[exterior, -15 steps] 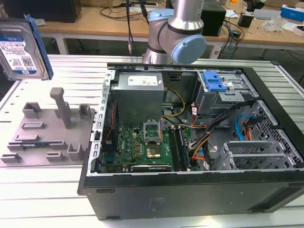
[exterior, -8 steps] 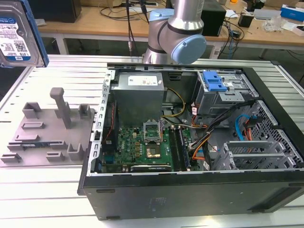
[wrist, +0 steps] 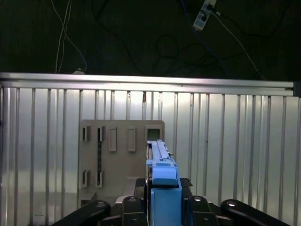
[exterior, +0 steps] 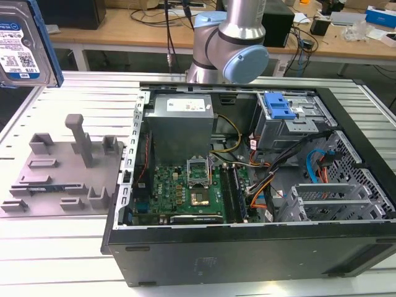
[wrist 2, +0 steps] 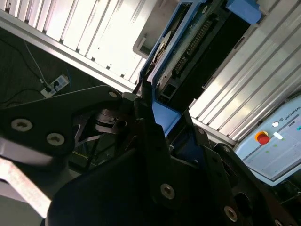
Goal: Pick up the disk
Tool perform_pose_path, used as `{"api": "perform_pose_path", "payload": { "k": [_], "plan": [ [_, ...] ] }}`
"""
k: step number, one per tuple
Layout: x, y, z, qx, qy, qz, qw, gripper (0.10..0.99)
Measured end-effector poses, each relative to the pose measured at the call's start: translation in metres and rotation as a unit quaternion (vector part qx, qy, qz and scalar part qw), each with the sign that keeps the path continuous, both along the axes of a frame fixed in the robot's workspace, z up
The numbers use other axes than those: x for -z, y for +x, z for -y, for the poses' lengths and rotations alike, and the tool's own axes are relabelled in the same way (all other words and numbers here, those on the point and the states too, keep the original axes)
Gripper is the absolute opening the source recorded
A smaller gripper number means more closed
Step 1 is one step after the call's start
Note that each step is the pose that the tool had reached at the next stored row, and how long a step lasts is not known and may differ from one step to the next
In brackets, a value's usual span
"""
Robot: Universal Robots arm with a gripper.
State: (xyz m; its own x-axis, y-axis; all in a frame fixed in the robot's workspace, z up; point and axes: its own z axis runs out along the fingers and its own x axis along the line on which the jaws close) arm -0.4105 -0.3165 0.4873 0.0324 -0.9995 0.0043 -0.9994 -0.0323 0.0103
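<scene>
Silver and blue, the disk (exterior: 23, 46) is up in the air at the top corner on the exterior view's left, high above the ridged metal table (exterior: 68, 247). Its label faces out and a blue rail runs down its side. In the first wrist view the disk (wrist: 162, 165) stands on its thin edge between the black fingers (wrist: 129, 207) of the claw (wrist: 163, 207), which is clamped tight on it. In the second wrist view the disk (wrist 2: 188, 42) sticks out from the claw (wrist 2: 162, 127), with its blue end far from the camera.

Below it on the table lies a grey plastic plate (exterior: 59, 170) with slots and posts. The first wrist view looks down on this plate (wrist: 117, 155), its right edge partly hidden by the disk. Beside the plate sits an open black computer case (exterior: 247, 247) with a green board (exterior: 185, 192) inside. The silver robot arm (exterior: 232, 37) rises behind the case
</scene>
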Motion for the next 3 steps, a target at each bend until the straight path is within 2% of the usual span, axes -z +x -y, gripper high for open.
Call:
{"api": "perform_pose_path", "payload": {
  "k": [3],
  "plan": [
    [-0.0001, 0.0, 0.0, 0.0, 0.0, 0.0, 1.0, 0.369]
  ]
}}
